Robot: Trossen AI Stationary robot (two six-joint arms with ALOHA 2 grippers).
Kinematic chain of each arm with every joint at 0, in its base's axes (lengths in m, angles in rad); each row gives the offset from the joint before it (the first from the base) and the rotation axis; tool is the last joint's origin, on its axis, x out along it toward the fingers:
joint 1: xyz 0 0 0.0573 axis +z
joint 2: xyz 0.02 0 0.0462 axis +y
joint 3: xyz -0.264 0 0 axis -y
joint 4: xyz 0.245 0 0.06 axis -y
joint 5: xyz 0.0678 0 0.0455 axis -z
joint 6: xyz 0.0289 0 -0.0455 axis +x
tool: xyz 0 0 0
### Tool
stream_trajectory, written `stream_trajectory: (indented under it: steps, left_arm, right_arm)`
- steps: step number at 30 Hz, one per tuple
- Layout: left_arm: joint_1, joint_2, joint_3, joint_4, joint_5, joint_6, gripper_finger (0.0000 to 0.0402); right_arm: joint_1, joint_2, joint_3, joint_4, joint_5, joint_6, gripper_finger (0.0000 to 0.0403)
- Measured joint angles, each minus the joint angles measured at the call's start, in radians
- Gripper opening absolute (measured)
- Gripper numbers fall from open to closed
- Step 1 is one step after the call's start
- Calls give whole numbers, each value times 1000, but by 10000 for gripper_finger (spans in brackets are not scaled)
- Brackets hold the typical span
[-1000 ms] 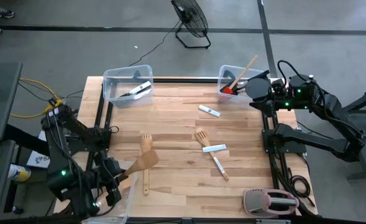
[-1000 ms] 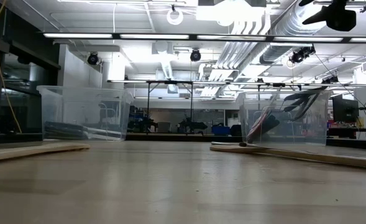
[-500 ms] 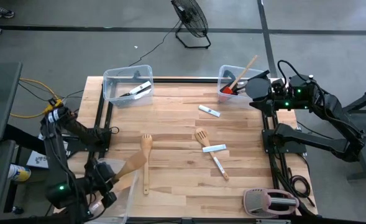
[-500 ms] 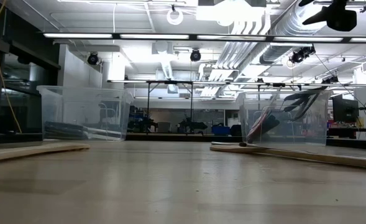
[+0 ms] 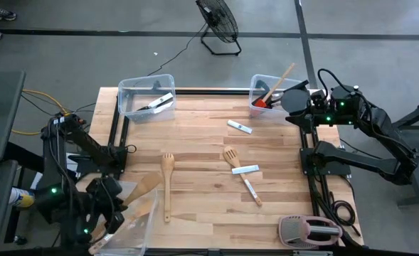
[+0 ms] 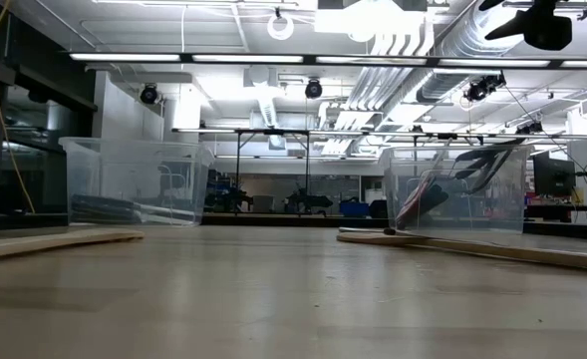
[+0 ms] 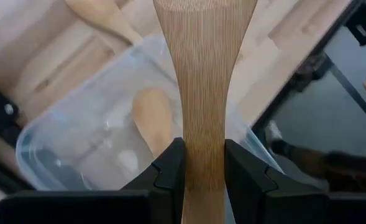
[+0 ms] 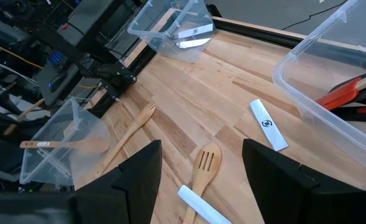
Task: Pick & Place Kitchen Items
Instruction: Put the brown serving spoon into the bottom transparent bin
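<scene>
My left gripper (image 5: 117,206) is at the table's near left corner, shut on a light wooden spatula (image 5: 144,189) above a clear bin (image 5: 139,229). A wooden spoon (image 7: 151,118) lies in that bin. A wooden forked turner (image 5: 167,183), a slotted wooden spoon (image 5: 231,157) and white-bladed knives (image 5: 246,170) lie flat on the table. My right gripper (image 5: 294,99) is open and empty, at the far right bin (image 5: 257,85), which holds a red spatula (image 5: 260,103) and a black utensil. My left gripper pinches the spatula's handle (image 7: 203,134) between its two fingers, just behind where it widens into the blade. The fingers lie along the handle, and the blade (image 7: 204,37) sticks out ahead of them. The spatula is lifted clear, above the clear bin's rim (image 7: 139,53).
A clear bin (image 5: 146,98) at the far left holds a knife. A loose white blade (image 5: 239,126) lies near the far right bin. A pink-and-grey toaster (image 5: 310,231) stands at the near right corner. Bare tabletop (image 5: 202,135) lies between the two far bins.
My left gripper has moved toward the table's left edge with the wooden spatula, still shut on it. The spatula's blade has gone from beside the forked turner to over the near left bin.
</scene>
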Motion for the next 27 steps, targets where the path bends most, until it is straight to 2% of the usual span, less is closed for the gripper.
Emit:
stream_trajectory:
  steps: [8, 15, 20, 22, 27]
  left_arm:
    - [39, -9, 54, 29, 234, -57, 81]
    - [55, 4, 54, 145, 273, -61, 81]
    - [75, 33, 54, 167, 352, -103, 81]
    - [77, 51, 54, 168, 387, -131, 81]
    - [112, 97, 54, 175, 550, -170, 81]
  right_arm:
    - [0, 0, -17, -1, 0, -15, 215]
    - [0, 0, -84, -3, -1, -15, 215]
    - [0, -8, -88, 64, -13, -20, 215]
    - [0, -19, -88, 106, -27, -34, 215]
    - [0, -52, -88, 190, -43, -52, 215]
